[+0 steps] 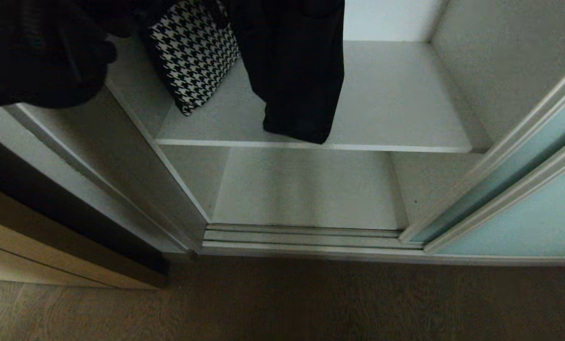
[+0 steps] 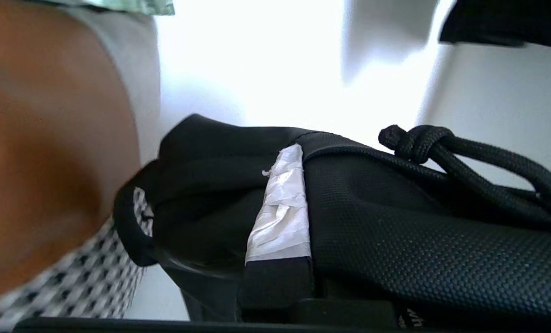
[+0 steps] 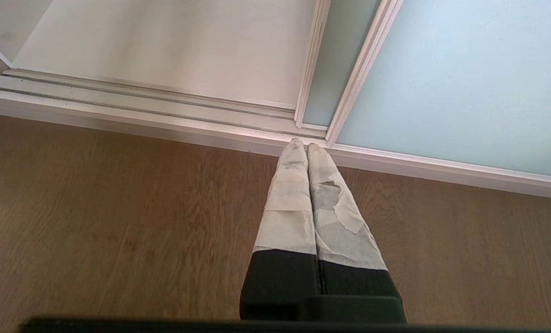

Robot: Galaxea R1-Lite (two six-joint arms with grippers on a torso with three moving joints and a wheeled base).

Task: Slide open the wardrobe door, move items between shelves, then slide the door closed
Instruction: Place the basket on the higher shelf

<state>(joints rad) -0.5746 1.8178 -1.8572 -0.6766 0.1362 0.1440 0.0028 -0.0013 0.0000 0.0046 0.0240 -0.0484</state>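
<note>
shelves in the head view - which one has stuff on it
The upper shelf: the houndstooth piece rests there and the black cloth hangs down to it. The lower board below is bare.

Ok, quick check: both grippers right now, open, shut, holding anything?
Left gripper: shut on the black strappy bundle.
Right gripper: shut, empty, hanging over the wooden floor.
</note>
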